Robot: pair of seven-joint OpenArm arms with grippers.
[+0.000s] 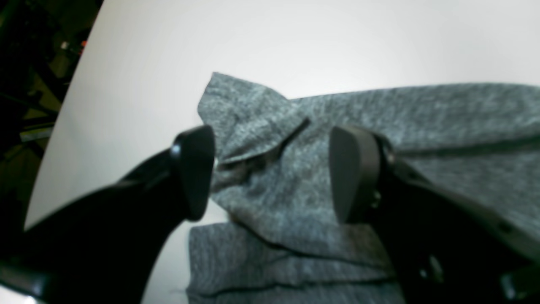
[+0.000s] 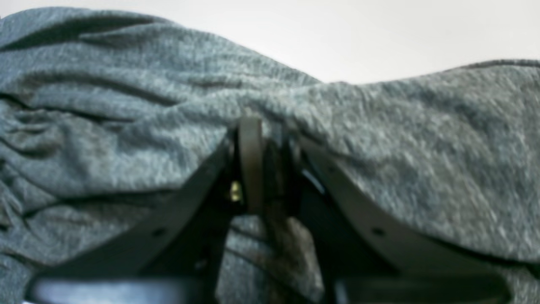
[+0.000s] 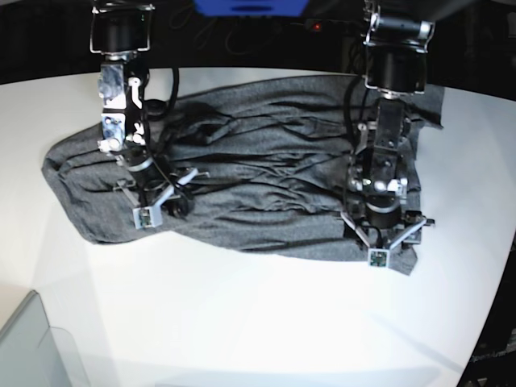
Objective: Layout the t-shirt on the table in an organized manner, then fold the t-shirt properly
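Jaws of the left gripper (image 1: 270,173) stand wide apart, both dark pads clear in the left wrist view, with nothing clamped between them; grey cloth lies in the gap beneath, and whether the pad tips touch it cannot be told. Jaws of the right gripper (image 2: 268,164) are drawn close together, pinching a raised ridge of the t-shirt (image 3: 242,177), whose fabric bunches and drapes beneath both fingers in the right wrist view. T-shirt: heathered dark grey knit, spread across the far half of the white counter (image 3: 258,322), rumpled with long creases running across its body. One end, beside the right gripper, is rounded and gathered; the other end, under the left gripper, lies in stacked layers with a folded-over corner flap showing just past the left jaws. Left gripper sits at the t-shirt's near hem at that layered end, over the garment's edge, with bare counter directly in front. Right gripper sits inside the garment's near edge, cloth on all sides of it. Both arms reach down from behind the t-shirt, crossing over its far portion. Translucent grey bin (image 3: 28,347): corner only, at the counter's near edge, well apart from the t-shirt, on the right gripper's side.
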